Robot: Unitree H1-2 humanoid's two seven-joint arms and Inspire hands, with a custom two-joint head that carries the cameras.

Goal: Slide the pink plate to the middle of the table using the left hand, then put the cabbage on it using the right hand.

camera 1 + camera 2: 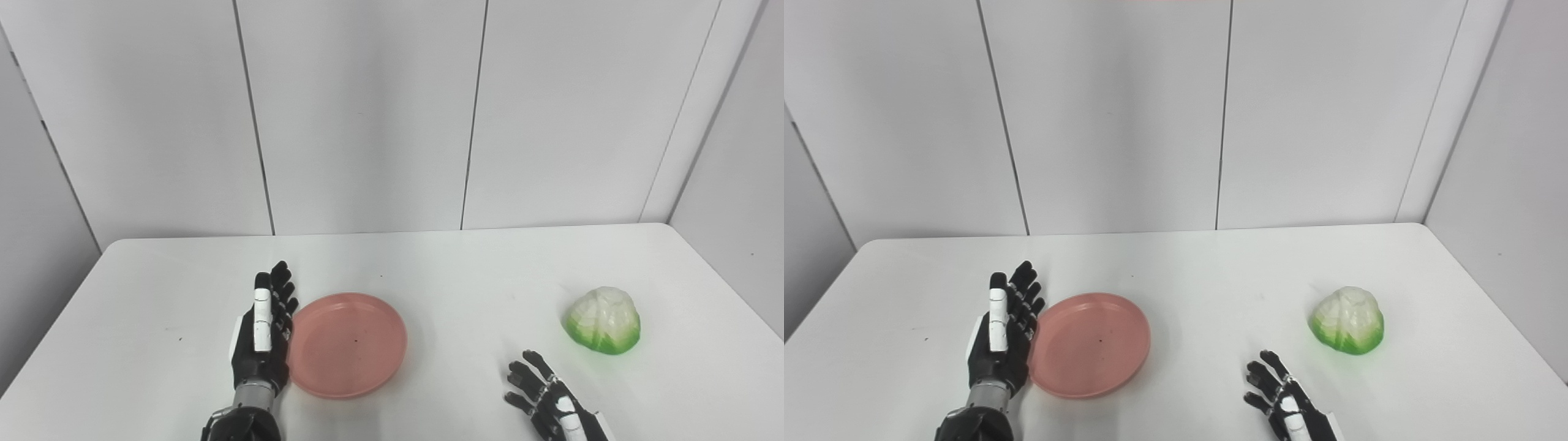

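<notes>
White table (429, 257): rounded far corners, set against a wall of pale grey panels (361, 116) with dark vertical seams. A few small dark specks mark the tabletop.

Left hand (262, 331): black with white segments, arm entering from the bottom edge at left. Held edge-on with the palm turned toward the plate. Fingers (278, 288) straight, pressed close together and pointing toward the far wall; nothing is held. The palm side lies against the plate's left rim, or just beside it; actual contact cannot be confirmed.

Pink plate (349, 344): round, shallow, with a raised rim, lying flat on the table. Position a little left of the table's middle, near the front. Nothing on it save one tiny dark speck near the centre.

Right hand (548, 398): black with white segments, arm entering from the bottom edge at right, only partly in view. Fingers (520, 373) apart and somewhat curled, pointing up and to the left; nothing is held. Sits low over the table near the front edge, apart from the cabbage.

Cabbage (603, 321): toy head, whitish on top shading to bright green at the base. Resting on the table at right, well apart from the plate and beyond the right hand.
</notes>
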